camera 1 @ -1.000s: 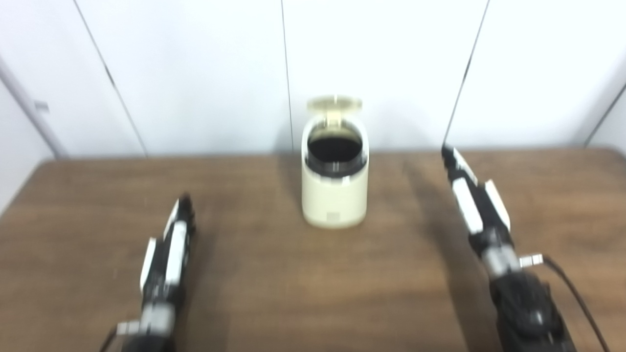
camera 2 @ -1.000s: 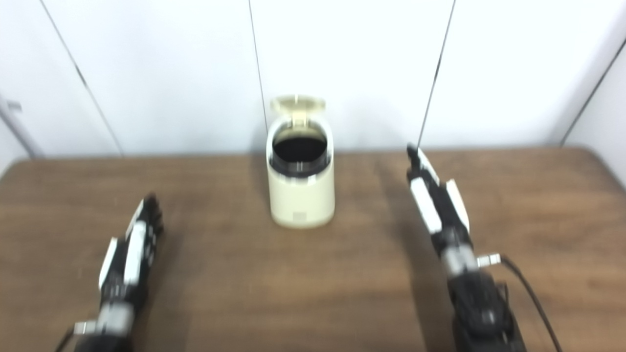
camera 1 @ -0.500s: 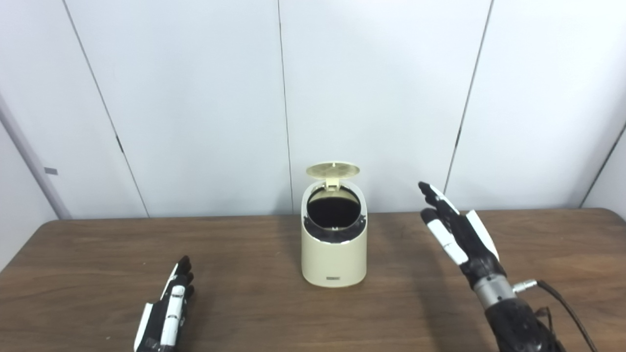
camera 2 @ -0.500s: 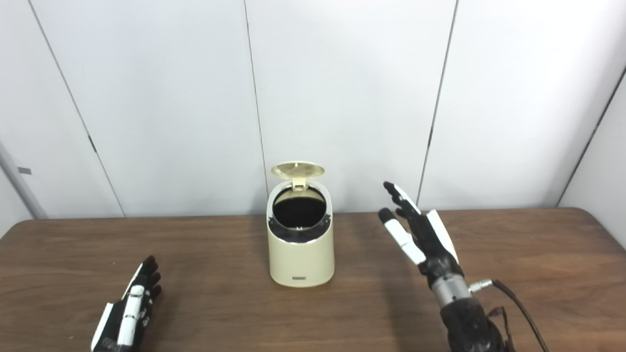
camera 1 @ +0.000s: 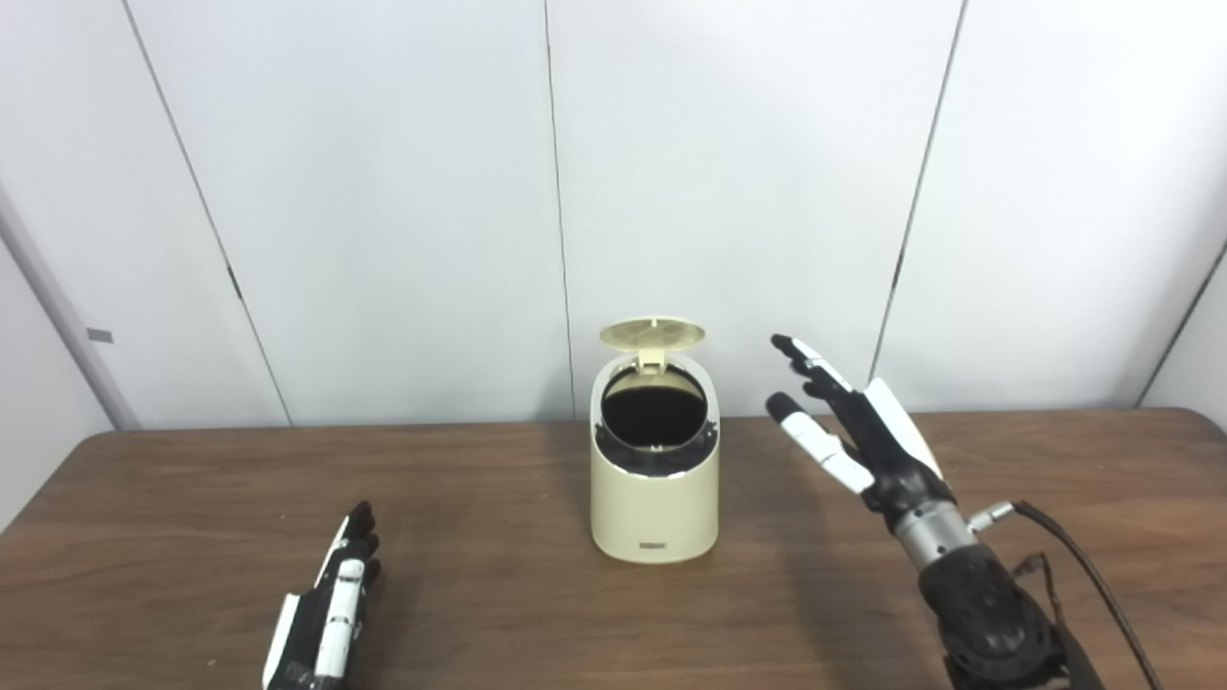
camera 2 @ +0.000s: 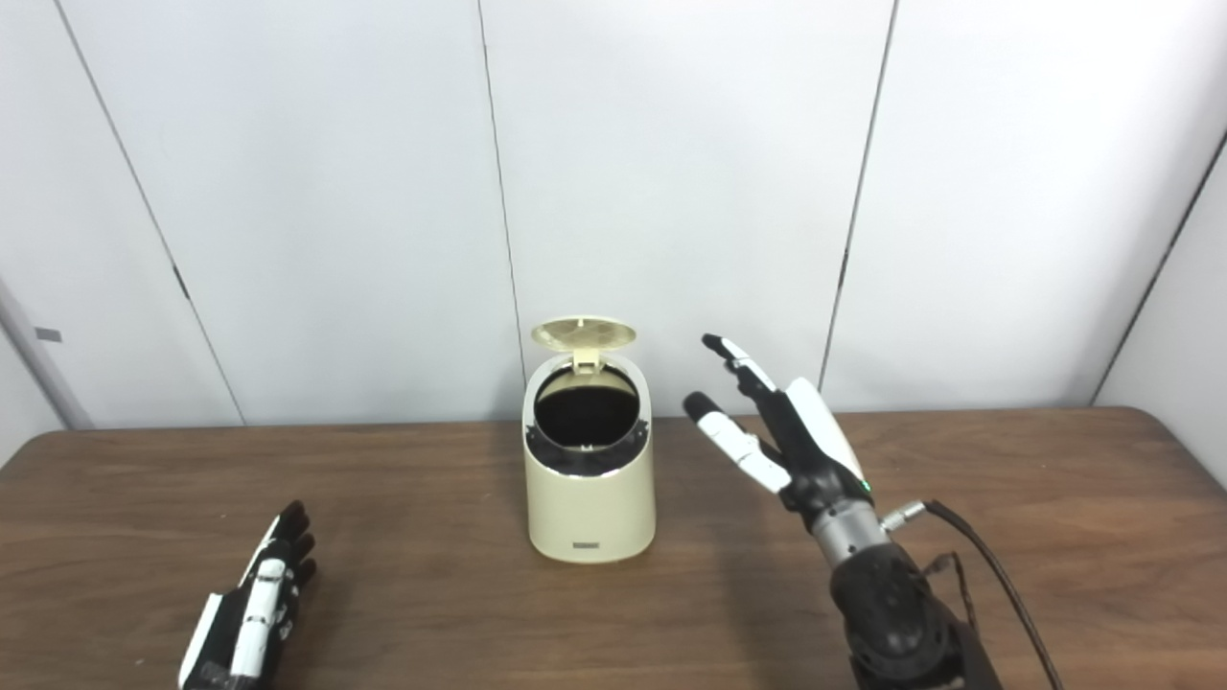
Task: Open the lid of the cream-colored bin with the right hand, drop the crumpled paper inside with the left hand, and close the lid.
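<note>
The cream-colored bin point(camera 1: 655, 498) stands upright at the table's middle, near the far edge. Its round lid point(camera 1: 652, 333) is flipped up at the back, and the dark opening point(camera 1: 656, 414) faces me. My right hand point(camera 1: 853, 426) is raised above the table to the right of the bin, open with fingers spread, pointing toward the lid but apart from it. My left hand point(camera 1: 326, 609) lies low at the front left, fingers stretched out, holding nothing. No crumpled paper shows on the table or in either hand, and the bin's inside is too dark to read.
The brown wooden table point(camera 1: 498, 537) runs the full width of the view. White wall panels point(camera 1: 383, 192) stand straight behind its far edge. A black cable point(camera 1: 1083, 565) trails from my right wrist.
The camera tilted up a second ago, shifting the whole picture. Since half a second ago my right hand has risen and moved left toward the bin's lid. The left hand and the bin are unmoved.
</note>
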Controlling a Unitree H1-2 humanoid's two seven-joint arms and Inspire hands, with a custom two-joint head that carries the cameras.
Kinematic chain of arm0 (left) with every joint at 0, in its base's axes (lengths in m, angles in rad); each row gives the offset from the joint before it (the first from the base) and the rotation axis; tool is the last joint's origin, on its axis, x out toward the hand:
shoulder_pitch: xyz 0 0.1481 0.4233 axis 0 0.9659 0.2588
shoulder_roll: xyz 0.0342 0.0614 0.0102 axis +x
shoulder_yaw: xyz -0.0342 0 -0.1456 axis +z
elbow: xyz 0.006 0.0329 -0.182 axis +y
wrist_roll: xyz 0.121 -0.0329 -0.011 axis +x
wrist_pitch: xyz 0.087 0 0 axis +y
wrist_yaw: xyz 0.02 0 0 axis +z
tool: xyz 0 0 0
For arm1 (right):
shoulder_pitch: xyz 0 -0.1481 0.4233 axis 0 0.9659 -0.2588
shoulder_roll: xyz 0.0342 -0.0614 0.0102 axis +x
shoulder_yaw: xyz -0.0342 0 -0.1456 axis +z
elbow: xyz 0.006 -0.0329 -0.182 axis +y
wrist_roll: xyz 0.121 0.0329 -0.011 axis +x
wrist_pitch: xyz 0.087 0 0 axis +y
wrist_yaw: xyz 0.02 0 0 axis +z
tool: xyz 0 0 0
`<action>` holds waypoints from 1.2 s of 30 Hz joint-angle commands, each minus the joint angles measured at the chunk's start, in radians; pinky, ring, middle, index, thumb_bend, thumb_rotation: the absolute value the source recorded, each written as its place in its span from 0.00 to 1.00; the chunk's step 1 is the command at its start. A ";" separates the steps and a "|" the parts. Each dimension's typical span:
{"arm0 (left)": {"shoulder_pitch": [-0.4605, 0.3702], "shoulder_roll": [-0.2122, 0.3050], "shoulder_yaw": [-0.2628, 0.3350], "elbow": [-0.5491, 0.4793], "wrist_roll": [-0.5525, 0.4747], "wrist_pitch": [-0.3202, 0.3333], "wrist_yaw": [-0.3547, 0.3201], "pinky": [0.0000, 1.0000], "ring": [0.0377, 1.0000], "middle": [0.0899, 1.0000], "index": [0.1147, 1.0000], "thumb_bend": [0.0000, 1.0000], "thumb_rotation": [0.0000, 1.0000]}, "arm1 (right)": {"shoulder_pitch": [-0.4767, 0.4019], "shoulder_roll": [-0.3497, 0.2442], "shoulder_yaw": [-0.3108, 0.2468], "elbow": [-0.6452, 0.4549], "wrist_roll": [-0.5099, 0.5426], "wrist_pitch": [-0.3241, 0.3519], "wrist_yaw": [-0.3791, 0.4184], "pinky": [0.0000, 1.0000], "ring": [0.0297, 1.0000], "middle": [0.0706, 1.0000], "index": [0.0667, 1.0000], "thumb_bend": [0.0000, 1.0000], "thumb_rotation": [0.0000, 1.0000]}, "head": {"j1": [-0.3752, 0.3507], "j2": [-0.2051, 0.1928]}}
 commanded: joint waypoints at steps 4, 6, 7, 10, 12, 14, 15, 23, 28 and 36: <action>0.019 -0.022 -0.011 0.033 -0.009 -0.031 0.000 1.00 1.00 1.00 1.00 0.29 0.90 | -0.098 -0.017 0.012 -0.044 -0.028 0.019 0.021 0.85 0.92 0.93 0.91 0.56 1.00 | 0.000 0.002; 0.019 -0.023 -0.011 0.034 -0.008 -0.030 0.000 1.00 1.00 1.00 1.00 0.30 0.89 | -0.107 -0.018 0.017 -0.047 -0.032 0.029 0.032 0.85 0.93 0.94 0.91 0.56 1.00 | 0.000 0.001; 0.019 -0.024 -0.011 0.034 -0.006 -0.030 0.002 1.00 1.00 1.00 1.00 0.31 0.88 | -0.113 -0.019 0.019 -0.048 -0.033 0.033 0.038 0.85 0.93 0.95 0.91 0.56 1.00 | 0.001 0.003; 0.020 -0.027 -0.012 0.030 -0.004 -0.026 0.005 1.00 1.00 1.00 1.00 0.31 0.87 | -0.128 -0.024 0.025 -0.046 -0.036 0.033 0.052 0.85 0.93 0.94 0.91 0.56 1.00 | 0.006 0.003; 0.021 -0.028 -0.011 0.030 -0.008 -0.027 0.003 1.00 1.00 1.00 1.00 0.31 0.87 | -0.136 -0.026 0.026 -0.037 -0.030 0.025 0.058 0.84 0.93 0.93 0.91 0.56 1.00 | 0.008 0.003; 0.021 -0.029 -0.010 0.033 -0.010 -0.031 0.003 1.00 1.00 1.00 1.00 0.31 0.86 | -0.146 -0.030 0.030 -0.032 -0.033 0.023 0.064 0.85 0.92 0.93 0.91 0.56 1.00 | 0.010 0.003; 0.022 -0.030 -0.009 0.035 -0.013 -0.033 0.003 1.00 1.00 1.00 1.00 0.31 0.85 | -0.151 -0.031 0.033 -0.029 -0.035 0.022 0.066 0.85 0.92 0.93 0.91 0.56 1.00 | 0.009 0.005; 0.023 -0.032 -0.012 0.028 -0.013 -0.026 0.002 1.00 1.00 1.00 1.00 0.31 0.81 | -0.207 -0.043 0.059 -0.003 -0.052 -0.001 0.078 0.86 0.92 0.92 0.89 0.53 1.00 | 0.017 0.015; 0.021 -0.036 -0.011 0.029 -0.013 -0.035 0.004 1.00 1.00 1.00 1.00 0.31 0.79 | -0.247 -0.060 0.088 0.010 -0.073 -0.008 0.101 0.84 0.91 0.92 0.90 0.52 1.00 | 0.015 0.017; 0.015 -0.037 -0.020 0.028 -0.005 -0.026 0.003 1.00 1.00 1.00 1.00 0.32 0.73 | -0.288 -0.075 0.125 0.030 -0.099 -0.003 0.140 0.85 0.93 0.92 0.89 0.56 1.00 | 0.018 0.023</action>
